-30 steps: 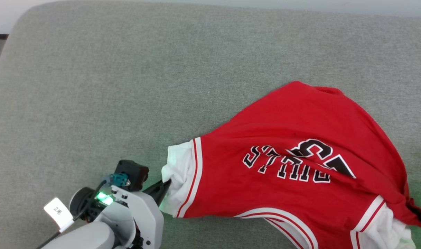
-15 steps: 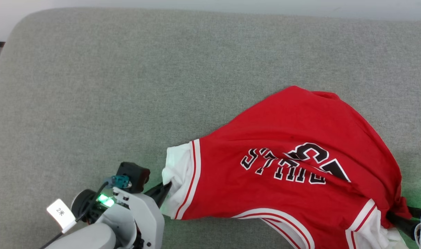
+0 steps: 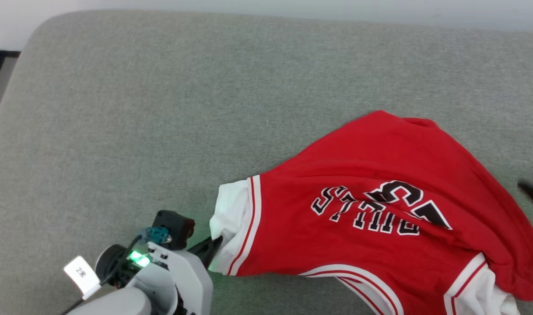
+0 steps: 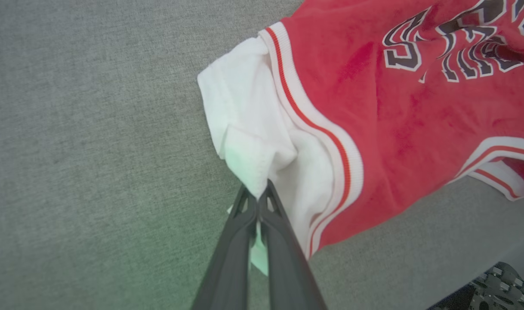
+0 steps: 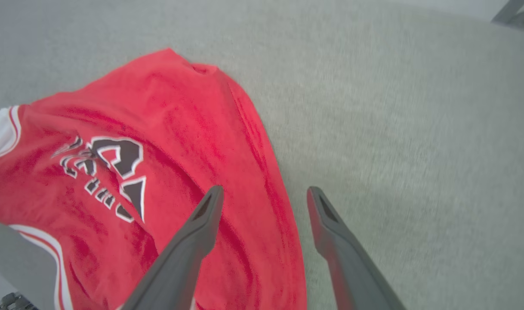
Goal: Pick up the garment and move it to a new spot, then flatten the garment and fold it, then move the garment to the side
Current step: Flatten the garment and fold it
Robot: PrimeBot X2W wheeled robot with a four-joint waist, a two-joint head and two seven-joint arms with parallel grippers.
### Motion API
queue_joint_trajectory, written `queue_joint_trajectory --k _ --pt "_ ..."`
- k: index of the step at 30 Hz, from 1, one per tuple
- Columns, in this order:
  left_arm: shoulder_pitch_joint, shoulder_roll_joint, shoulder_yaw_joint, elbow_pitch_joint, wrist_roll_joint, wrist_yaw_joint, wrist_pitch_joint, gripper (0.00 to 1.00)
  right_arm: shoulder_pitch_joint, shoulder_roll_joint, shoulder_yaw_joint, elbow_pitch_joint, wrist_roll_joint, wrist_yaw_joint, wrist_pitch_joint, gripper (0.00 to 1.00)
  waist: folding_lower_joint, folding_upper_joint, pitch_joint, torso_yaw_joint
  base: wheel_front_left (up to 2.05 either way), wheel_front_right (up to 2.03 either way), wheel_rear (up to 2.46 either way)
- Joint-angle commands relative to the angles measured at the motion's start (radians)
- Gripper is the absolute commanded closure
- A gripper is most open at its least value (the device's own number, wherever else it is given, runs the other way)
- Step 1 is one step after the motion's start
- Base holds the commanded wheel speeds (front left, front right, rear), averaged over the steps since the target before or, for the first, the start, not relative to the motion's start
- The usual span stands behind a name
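Garment (image 3: 380,245) lies toward worktop's (image 3: 161,109) near-right corner; our left claw (image 4: 258,193) clenches its white sleeve (image 4: 253,142), right claw (image 5: 265,191) spread wide above.

The left arm (image 3: 179,275) has a smooth, pale grey shell with a small green lamp (image 3: 139,258) lit at the wrist. Beside it are a black boxy camera block (image 3: 174,223), a teal connector (image 3: 156,234) and a dark round joint (image 3: 111,264). A thin black cable (image 3: 73,305) trails off, and a white tag (image 3: 82,274) bears a short dark marking (too small to read). The left gripper (image 4: 259,193) has long, dark grey, tapering fingers (image 4: 283,258) with slotted tips. The right gripper (image 5: 264,196) looks the same.
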Motion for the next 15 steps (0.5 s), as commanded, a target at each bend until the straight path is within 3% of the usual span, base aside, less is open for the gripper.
queue_joint_trajectory --k 1,6,15 --pt "-0.006 -0.006 -0.002 -0.002 0.009 -0.002 0.001 1.0 -0.032 -0.001 0.005 -0.014 -0.02 -0.001 -0.003 0.0 0.0 0.0 0.008 0.011 0.0 0.0 0.0" --pt "-0.03 -0.029 -0.005 0.002 0.022 -0.011 0.002 1.0 -0.235 0.026 0.114 0.005 -0.105 -0.001 -0.068 0.0 0.0 0.0 0.038 0.041 0.0 0.0 0.0" --pt "-0.082 -0.092 -0.014 0.032 0.041 -0.04 0.003 1.0 -0.6 0.094 0.452 0.351 -0.105 -0.001 -0.132 0.0 0.0 0.0 0.102 0.114 0.0 0.0 0.0"
